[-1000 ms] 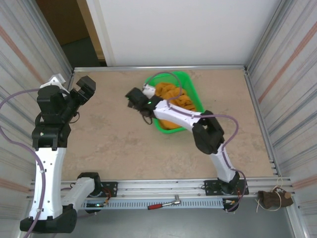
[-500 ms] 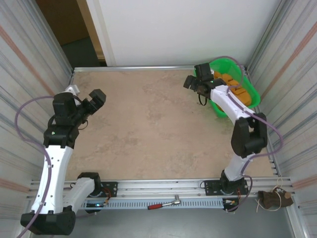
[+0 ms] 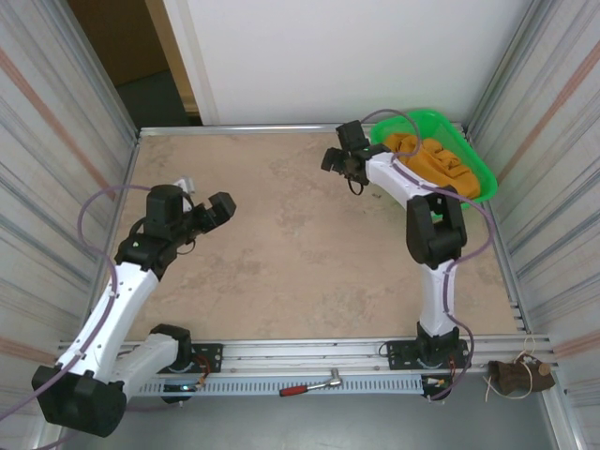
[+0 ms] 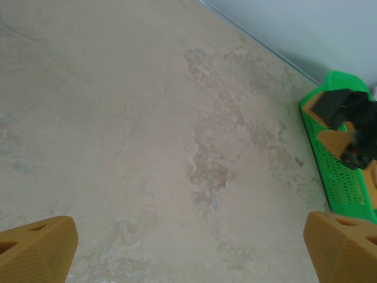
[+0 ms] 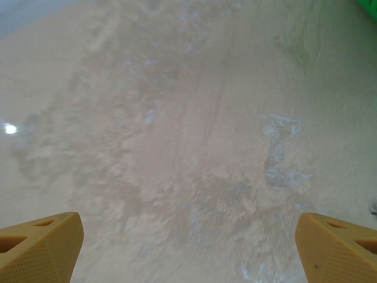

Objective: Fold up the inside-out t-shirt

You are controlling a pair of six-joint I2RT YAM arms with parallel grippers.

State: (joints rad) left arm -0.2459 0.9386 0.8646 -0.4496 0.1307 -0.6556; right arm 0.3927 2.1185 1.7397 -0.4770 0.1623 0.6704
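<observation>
The inside-out t-shirt (image 3: 433,156) is a crumpled orange-yellow heap inside the green basket (image 3: 431,117) at the table's back right corner. The left wrist view catches the basket (image 4: 339,177) at its right edge, with orange cloth (image 4: 331,141) behind the mesh wall. My right gripper (image 3: 337,155) hovers just left of the basket. Its jaws are open (image 5: 188,247) over bare tabletop. My left gripper (image 3: 212,212) is at the table's left-centre, far from the shirt. It is open too (image 4: 188,247), with nothing between its fingers.
The beige tabletop (image 3: 281,244) is bordered by a metal rail and corrugated side walls. A sliver of green basket (image 5: 370,2) shows at the top right corner of the right wrist view. A red-handled tool (image 3: 309,384) lies below the front rail.
The basket with the shirt went from the table's middle to the back right corner alongside the right gripper. The left gripper has swung in towards the centre.
</observation>
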